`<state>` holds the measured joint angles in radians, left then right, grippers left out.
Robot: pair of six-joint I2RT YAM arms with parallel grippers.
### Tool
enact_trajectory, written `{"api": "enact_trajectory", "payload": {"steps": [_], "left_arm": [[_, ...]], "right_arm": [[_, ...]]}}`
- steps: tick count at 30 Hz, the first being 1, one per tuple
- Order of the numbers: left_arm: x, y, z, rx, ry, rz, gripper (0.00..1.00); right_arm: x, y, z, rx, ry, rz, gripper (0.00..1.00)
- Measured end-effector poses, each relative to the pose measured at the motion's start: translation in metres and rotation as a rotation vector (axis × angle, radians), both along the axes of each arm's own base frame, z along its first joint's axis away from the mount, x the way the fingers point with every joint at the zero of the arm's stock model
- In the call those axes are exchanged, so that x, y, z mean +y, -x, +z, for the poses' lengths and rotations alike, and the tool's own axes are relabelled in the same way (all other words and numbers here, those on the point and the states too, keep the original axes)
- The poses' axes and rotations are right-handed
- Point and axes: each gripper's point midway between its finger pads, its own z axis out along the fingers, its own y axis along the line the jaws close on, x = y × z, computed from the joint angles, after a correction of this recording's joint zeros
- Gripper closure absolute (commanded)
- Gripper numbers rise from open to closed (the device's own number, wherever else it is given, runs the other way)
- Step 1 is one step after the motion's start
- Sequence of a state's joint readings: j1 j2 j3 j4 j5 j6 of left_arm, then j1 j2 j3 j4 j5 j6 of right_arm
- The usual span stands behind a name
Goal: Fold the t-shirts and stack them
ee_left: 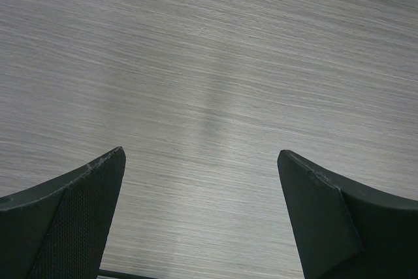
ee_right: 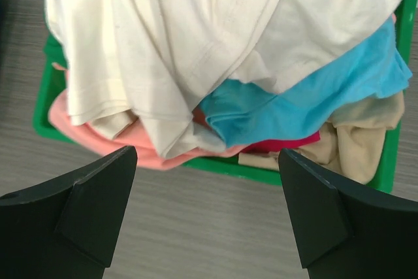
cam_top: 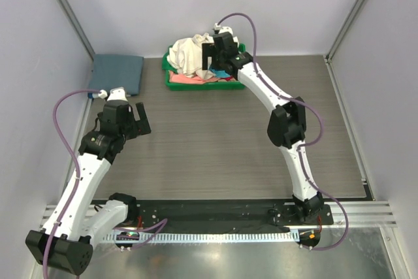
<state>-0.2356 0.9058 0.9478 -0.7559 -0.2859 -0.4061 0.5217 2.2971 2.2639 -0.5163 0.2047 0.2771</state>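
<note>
The left tool (ee_left: 201,153) hangs over the bare wood-grain surface (ee_left: 209,63) on the left side, its two dark fingers spread wide with nothing between them. Just beyond it, in the far-left corner, a slate-blue t-shirt (cam_top: 117,73) lies flat as a neat folded rectangle, apart from the tool.

The right arm reaches to the far middle of the surface, where a green tray (cam_top: 196,85) holds a heap of crumpled clothes. The right tool (ee_right: 208,153) hovers at the near edge of this heap, fingers likewise spread wide and pinching nothing; from its wrist view the tips frame the front of the pile without touching it.

On top of the heap sits a large cream-white t-shirt (ee_right: 196,44), bunched and draped down over the near rim of the tray. Under it on the right a turquoise t-shirt (ee_right: 307,102) pokes out, and on the left a pink t-shirt (ee_right: 98,135) spills over the tray's front edge. A beige garment (ee_right: 366,135) lies at the right end of the tray below the turquoise one, and a thin deep-pink strip (ee_right: 281,143) shows between them
</note>
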Motion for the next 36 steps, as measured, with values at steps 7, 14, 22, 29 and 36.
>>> {"api": "enact_trajectory", "payload": {"steps": [7, 14, 22, 29, 36], "left_arm": [[0.002, 0.001, -0.001, 0.004, -0.007, 0.004, 0.00], [0.003, 0.001, -0.001, 0.005, -0.008, 0.008, 0.00], [0.005, 0.000, -0.001, 0.008, -0.014, 0.007, 0.00], [0.006, 0.000, -0.001, 0.009, -0.014, 0.007, 0.00], [0.007, 0.000, -0.002, 0.010, -0.011, 0.011, 0.00]], "right_arm": [[0.007, -0.026, -0.041, 0.013, 0.061, -0.001, 0.07], [0.015, -0.034, -0.025, -0.052, 0.041, 0.006, 0.12], [0.034, -0.037, -0.018, -0.103, 0.014, 0.028, 0.18], [0.042, -0.044, -0.050, -0.090, 0.030, 0.034, 0.51], [0.049, -0.050, -0.051, -0.119, 0.019, 0.038, 0.99]]}}
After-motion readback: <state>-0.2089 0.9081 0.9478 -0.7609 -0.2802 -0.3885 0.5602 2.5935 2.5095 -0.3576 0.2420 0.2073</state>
